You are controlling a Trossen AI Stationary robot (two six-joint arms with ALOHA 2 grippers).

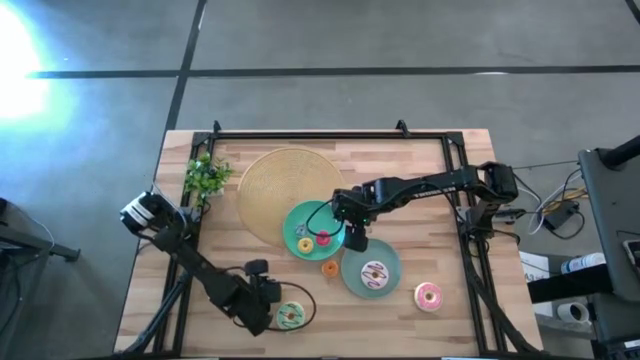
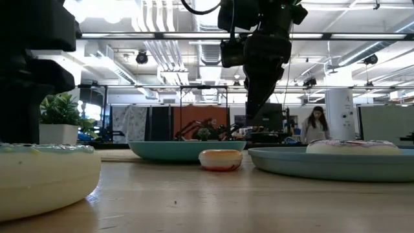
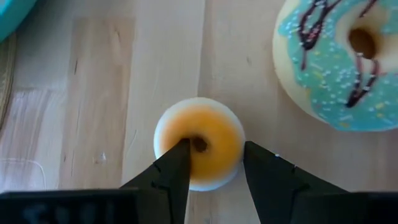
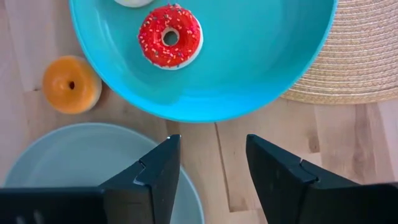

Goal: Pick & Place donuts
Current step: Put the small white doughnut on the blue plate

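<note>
My left gripper [image 3: 214, 158] is open near the table's near edge. It points down over a small orange donut [image 3: 208, 127] that lies flat on the wood, beside the green frosted donut [image 3: 339, 68] [image 1: 291, 317]. My right gripper [image 4: 211, 168] [image 1: 355, 238] is open and empty, and hangs above the gap between the two teal plates. The bright teal plate [image 4: 261, 68] holds a red donut [image 4: 170, 36] and a yellow one [image 1: 305, 245]. Another orange donut [image 4: 71, 84] [image 2: 220, 160] lies on the table. The paler plate [image 1: 352, 280] holds the white striped donut [image 1: 374, 273]. The pink donut [image 1: 428, 295] lies on the wood. My left gripper comes at the small orange donut from above, pointing down. One fingertip [image 3: 180, 152] shows over the donut's hole [image 3: 200, 144], the other at its rim. Whether either finger touches the donut, I cannot tell.
A tan woven disc [image 1: 275, 185] lies under the far side of the bright teal plate. A small potted plant [image 1: 207, 177] stands at the far left corner. Bare wood [image 1: 450, 240] shows right of the plates. People and desks show in the room behind.
</note>
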